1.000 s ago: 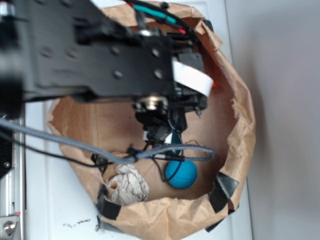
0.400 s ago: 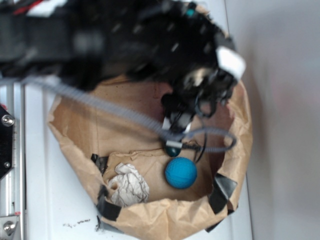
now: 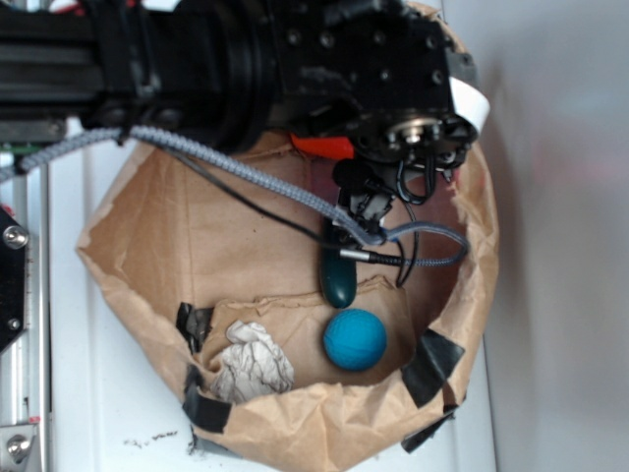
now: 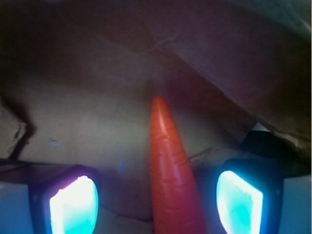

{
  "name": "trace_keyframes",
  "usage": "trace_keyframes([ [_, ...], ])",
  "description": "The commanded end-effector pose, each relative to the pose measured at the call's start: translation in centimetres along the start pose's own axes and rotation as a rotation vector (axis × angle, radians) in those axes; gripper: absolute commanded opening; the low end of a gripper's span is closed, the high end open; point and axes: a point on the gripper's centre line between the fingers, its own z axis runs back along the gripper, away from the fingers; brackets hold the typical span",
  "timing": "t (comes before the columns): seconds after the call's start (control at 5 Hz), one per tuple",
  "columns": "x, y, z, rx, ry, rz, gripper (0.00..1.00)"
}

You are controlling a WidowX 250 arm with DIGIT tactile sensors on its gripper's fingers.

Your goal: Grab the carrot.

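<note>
- A brown paper bag [image 3: 177, 236], rolled down into a wide, shallow basin, sits on a pale surface [image 3: 108, 413]. Black tape patches [image 3: 432, 364] hold its rim in shape, so the walls stand up and fence in the toys.
- The black robot arm [image 3: 197, 59] reaches in from the upper left and covers the top of the bag. In the outside view it hides most of what lies beneath it.
- A grey braided cable [image 3: 246, 177] and thin black wires droop from the arm across the bag's middle, close above the toys.
- The gripper [image 4: 156, 200] is seen from the wrist camera. Its two glowing cyan pads [image 4: 73, 204] stand spread, one on each side of the carrot with a gap to each, so nothing is pinched yet.
- The carrot [image 4: 168, 180] lies on the bag floor between those pads, tip pointing away toward the far paper wall. In the outside view only a sliver of orange shows under the arm; the stem cap is out of sight.
- A dark green pickle-shaped toy [image 3: 337, 280] lies near the centre, just beside the wires.
- A blue ball [image 3: 355, 339] rests just below it.
- A crumpled white paper wad [image 3: 254, 362] sits at the lower left, well apart from the carrot.
- Judging from this, the close paper wall looks the likeliest obstruction.
</note>
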Motion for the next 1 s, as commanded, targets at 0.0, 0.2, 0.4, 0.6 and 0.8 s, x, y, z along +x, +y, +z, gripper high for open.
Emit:
trace_keyframes([
  [0.0, 0.4, 0.2, -1.5, 0.08, -0.016, -0.041, 1.0],
  [0.2, -0.1, -0.1, -2.8, 0.115, 0.004, -0.066, 1.0],
  [0.4, -0.3, -0.4, -2.8, 0.128, 0.0, -0.058, 0.0],
  [0.6, 0.0, -0.3, -2.3, 0.107, -0.017, -0.048, 0.0],
  [0.8, 0.2, -0.2, -1.6, 0.089, -0.021, -0.038, 0.0],
])
